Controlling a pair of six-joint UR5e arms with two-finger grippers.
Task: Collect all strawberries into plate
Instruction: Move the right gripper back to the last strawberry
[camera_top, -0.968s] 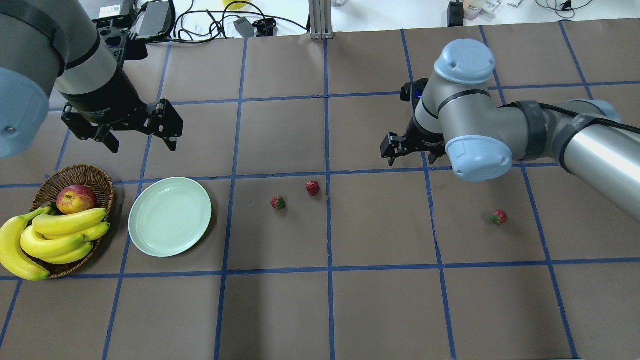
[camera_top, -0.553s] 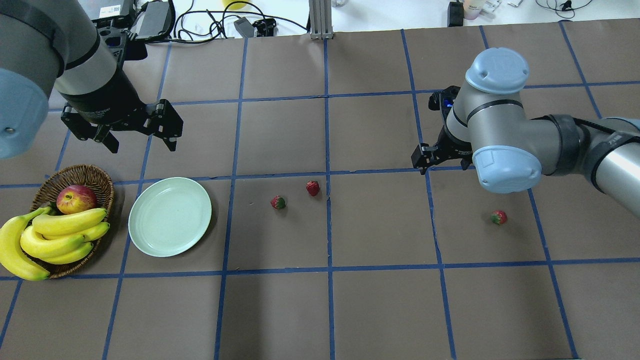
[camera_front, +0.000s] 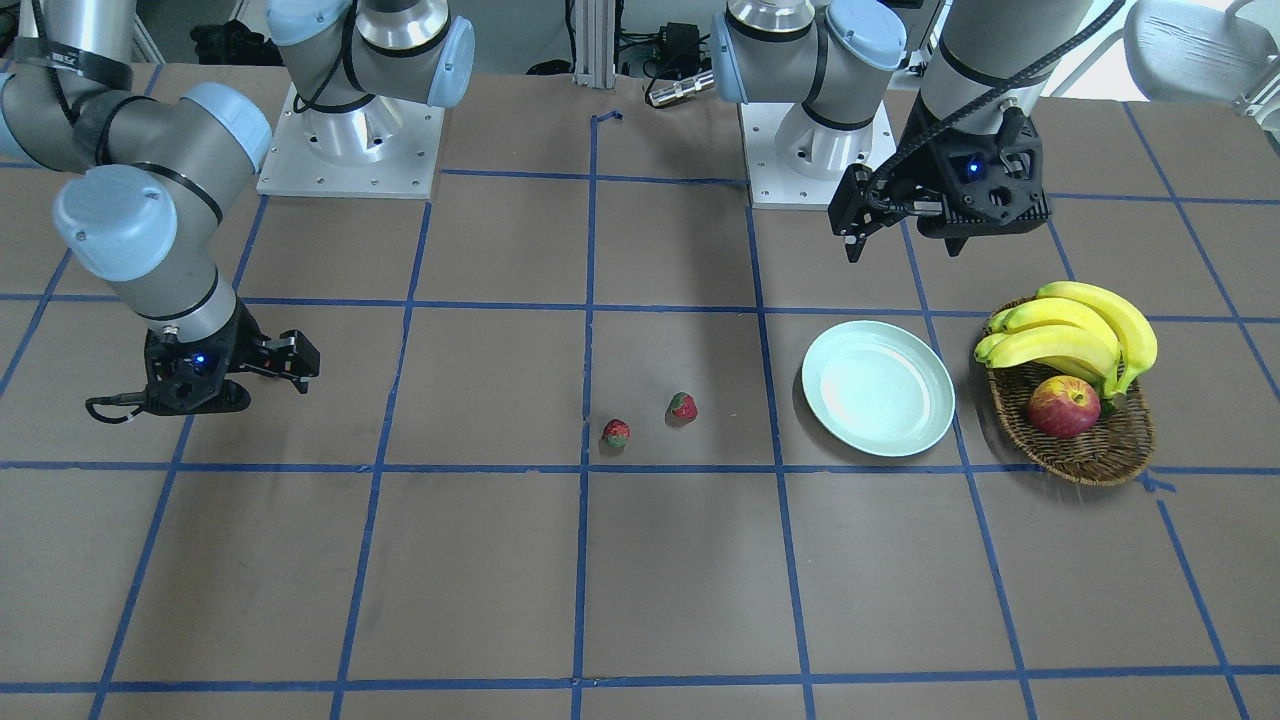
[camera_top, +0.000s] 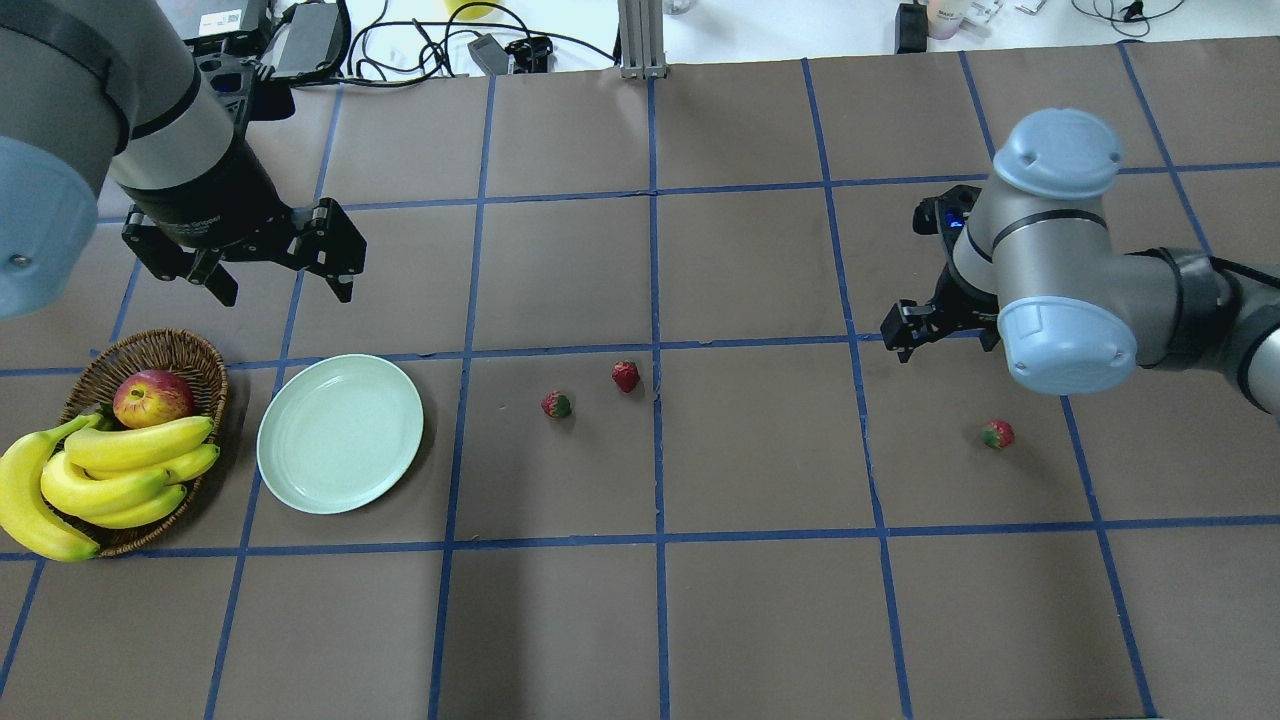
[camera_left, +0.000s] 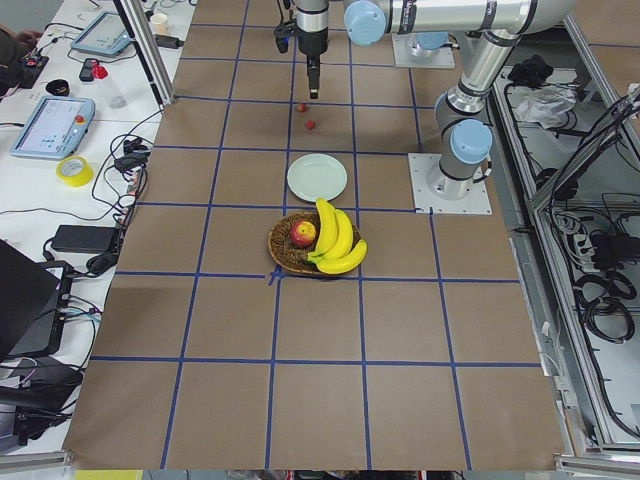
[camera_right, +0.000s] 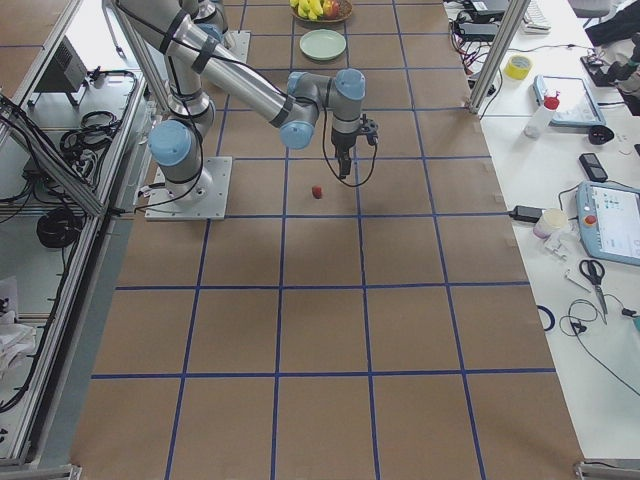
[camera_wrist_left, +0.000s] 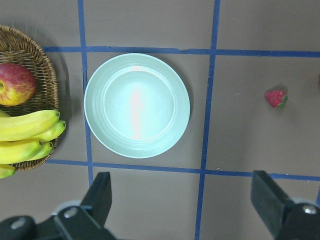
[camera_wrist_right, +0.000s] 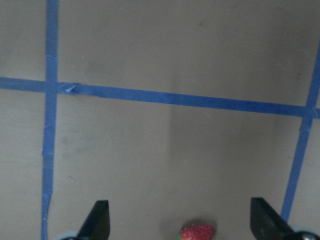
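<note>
Tabletop (camera_top: 760, 620): brown paper, blue tape grid.
Plate (camera_top: 340, 432): round, glossy mint.
Strawberries (camera_top: 556, 405): small, red.
Left gripper (camera_top: 287, 290): spread.
Right gripper (camera_wrist_right: 180, 217): spread.

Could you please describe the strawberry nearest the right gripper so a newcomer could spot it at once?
From the wicker basket at the robot's left end of the table, go past the green plate and the pair of strawberries to the other half. There one strawberry lies on the table close to the right gripper. Unlike the pair, it lies alone.
</note>
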